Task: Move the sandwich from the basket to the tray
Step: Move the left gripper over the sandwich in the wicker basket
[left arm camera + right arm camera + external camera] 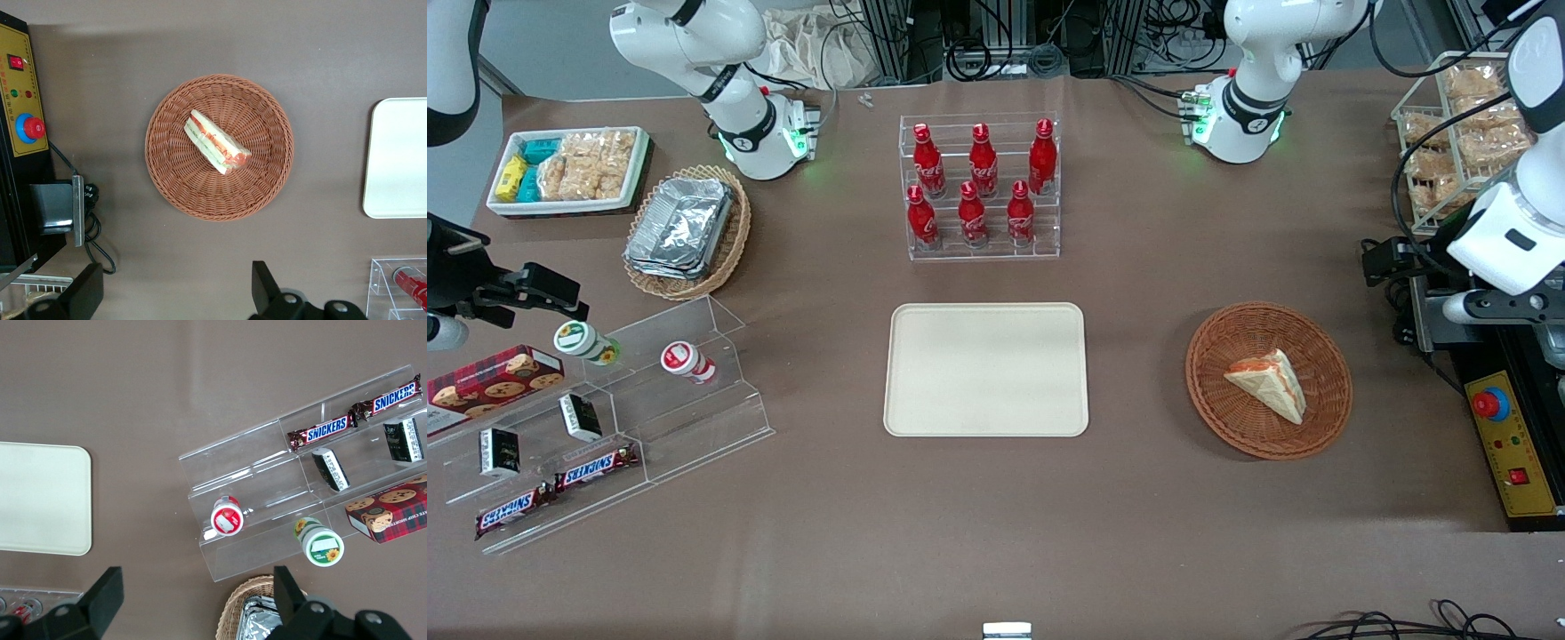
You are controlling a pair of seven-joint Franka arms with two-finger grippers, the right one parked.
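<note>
The sandwich point(1267, 382) point(217, 141), a white bread wedge with orange-red and green filling, lies in the round reddish-brown wicker basket point(1209, 391) point(267, 187). The cream tray point(987, 369) point(400, 160) point(40, 497) lies flat beside the basket, toward the parked arm's end, with nothing on it. My left gripper point(1387, 262) point(177, 290) hangs high over the table's edge at the working arm's end, off to the side of the basket. Its fingers point(267, 287) are open and wide apart, holding nothing.
A clear rack of red cola bottles point(983, 187) stands farther from the front camera than the tray. A yellow control box with a red button point(1507, 444) point(23, 113) and a wire rack of snack bags point(1449, 133) sit at the working arm's end. A clear stepped shelf of snacks point(605, 418) stands at the parked arm's end.
</note>
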